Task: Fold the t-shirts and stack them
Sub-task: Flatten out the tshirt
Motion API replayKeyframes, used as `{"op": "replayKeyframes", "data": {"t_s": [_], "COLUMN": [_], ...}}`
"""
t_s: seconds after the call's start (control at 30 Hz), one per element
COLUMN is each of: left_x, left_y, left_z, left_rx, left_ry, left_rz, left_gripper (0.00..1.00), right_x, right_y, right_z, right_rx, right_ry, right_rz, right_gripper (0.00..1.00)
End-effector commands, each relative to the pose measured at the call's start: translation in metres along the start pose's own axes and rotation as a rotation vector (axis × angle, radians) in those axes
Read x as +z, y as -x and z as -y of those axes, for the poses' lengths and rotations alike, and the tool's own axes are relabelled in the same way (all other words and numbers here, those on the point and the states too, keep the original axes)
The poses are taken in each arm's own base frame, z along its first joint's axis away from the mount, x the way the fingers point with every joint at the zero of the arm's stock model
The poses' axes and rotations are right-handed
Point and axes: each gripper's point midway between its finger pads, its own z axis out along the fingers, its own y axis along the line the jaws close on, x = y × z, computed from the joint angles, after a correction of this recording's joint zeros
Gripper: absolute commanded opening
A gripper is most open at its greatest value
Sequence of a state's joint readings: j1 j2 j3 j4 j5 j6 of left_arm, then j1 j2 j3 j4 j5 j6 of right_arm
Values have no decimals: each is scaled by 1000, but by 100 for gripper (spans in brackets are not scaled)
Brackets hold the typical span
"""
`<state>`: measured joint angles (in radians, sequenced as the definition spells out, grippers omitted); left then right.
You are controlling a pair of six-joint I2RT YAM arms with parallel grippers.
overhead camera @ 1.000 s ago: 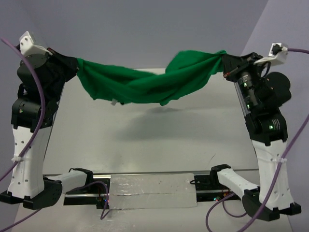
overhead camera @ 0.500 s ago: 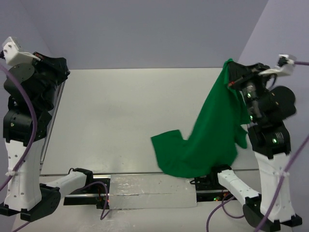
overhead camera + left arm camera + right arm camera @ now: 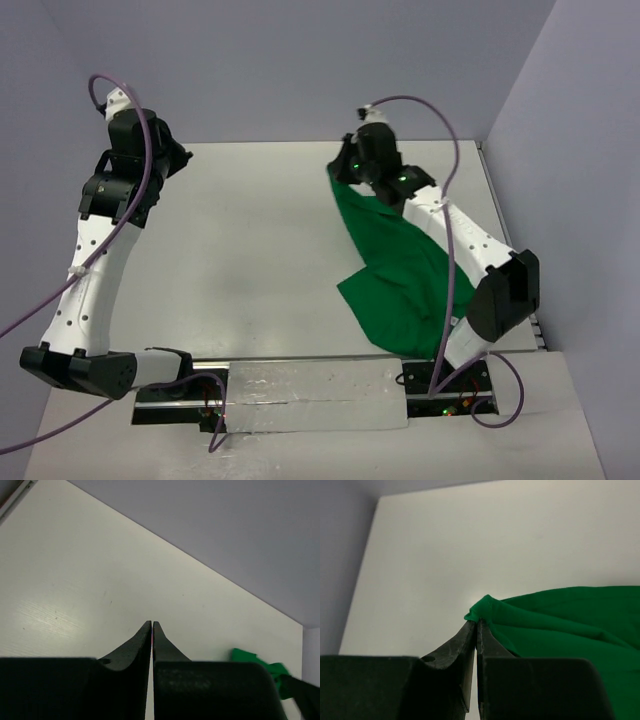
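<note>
The bright-green t-shirt [image 3: 395, 285] lies crumpled in a long strip on the right half of the white table [image 3: 250, 240], running from the far middle toward the near right. My right gripper [image 3: 341, 173] is stretched out to the shirt's far end and is shut on a bunched corner of the cloth [image 3: 482, 606]; its tips [image 3: 477, 622] pinch the fold high above the table. My left gripper [image 3: 181, 158] reaches over the far left of the table, shut with nothing in it [image 3: 152, 623]. A bit of the t-shirt [image 3: 248, 658] shows at the lower right of the left wrist view.
A silver plate on a black rail [image 3: 310, 395] lies between the arm bases at the near edge. Purple cables [image 3: 440, 130] loop off both arms. Grey walls close the far side and the right side [image 3: 560, 150].
A second ago both grippers held the shirt stretched in the air. The left gripper let go, the shirt swung down from the right gripper, and the right arm has reached forward, laying it on the table.
</note>
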<state>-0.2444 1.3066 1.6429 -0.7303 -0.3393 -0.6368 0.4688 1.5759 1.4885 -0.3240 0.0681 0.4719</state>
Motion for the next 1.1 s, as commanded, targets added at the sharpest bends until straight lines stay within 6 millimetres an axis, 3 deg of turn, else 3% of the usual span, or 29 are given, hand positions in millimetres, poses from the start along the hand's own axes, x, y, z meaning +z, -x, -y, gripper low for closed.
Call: {"op": "replayKeyframes", "data": {"t_s": [0.0,0.03,0.1,0.13,0.17,0.2,0.23,0.3,0.37,0.43,0.5,0.53,0.57,0.6,0.67,0.7,0.73,0.77,0.8,0.83,0.97,1.07], "left_x": [-11,-12,-13,-16,-16,-17,-19,-17,-13,-3,9,15,16,17,21,22,22,23,23,23,23,27], "left_y": [17,14,14,12,11,10,10,4,-9,-32,-63,-93,-93,-124,-169,-186,-197,-213,-237,-256,-304,-332], "left_z": [-18,-25,-35,-40,-44,-48,-51,-56,-55,-56,-56,-59,-50,-44,-46,-46,-42,-43,-47,-50,-67,-88], "left_rx": [-48,-53,-61,-66,-69,-71,-73,-68,-58,-39,-36,-46,-51,-44,-21,-8,-3,9,27,38,68,84], "left_ry": [39,57,79,85,93,98,99,105,83,64,31,19,-9,-46,-34,-31,-36,-29,-10,2,27,91], "left_rz": [57,53,58,59,59,61,63,47,8,-56,-146,-224,-214,-275,-350,-380,-400,-430,-476,-514,-571,-604], "left_gripper": [10,11,10,10,10,11,10,11,16,27,35,36,38,45,64,75,80,85,89,91,95,95], "right_x": [-15,-14,-8,-7,-4,-8,-4,-5,-17,-35,-57,-59,-76,-92,-106,-114,-117,-120,-122,-126,-144,-151], "right_y": [-1,-28,-58,-70,-83,-83,-95,-89,-68,-46,-23,-40,-19,-28,-54,-75,-85,-105,-142,-167,-226,-251], "right_z": [-116,-143,-160,-169,-179,-186,-183,-181,-165,-148,-100,-73,-68,-37,4,26,35,47,67,80,116,134], "right_rx": [12,4,7,2,-8,-15,-47,-80,-123,-117,-45,-25,2,24,29,33,43,56,94,149,290,323], "right_ry": [279,339,385,415,438,460,442,417,358,326,262,226,230,183,67,11,-12,-38,-83,-106,-188,-244], "right_rz": [54,5,-67,-99,-136,-149,-209,-219,-178,-121,-61,-81,-24,-4,-23,-43,-53,-84,-144,-173,-216,-246], "right_gripper": [9,9,14,24,41,55,73,85,93,94,94,93,92,91,91,90,90,90,90,89,86,86]}}
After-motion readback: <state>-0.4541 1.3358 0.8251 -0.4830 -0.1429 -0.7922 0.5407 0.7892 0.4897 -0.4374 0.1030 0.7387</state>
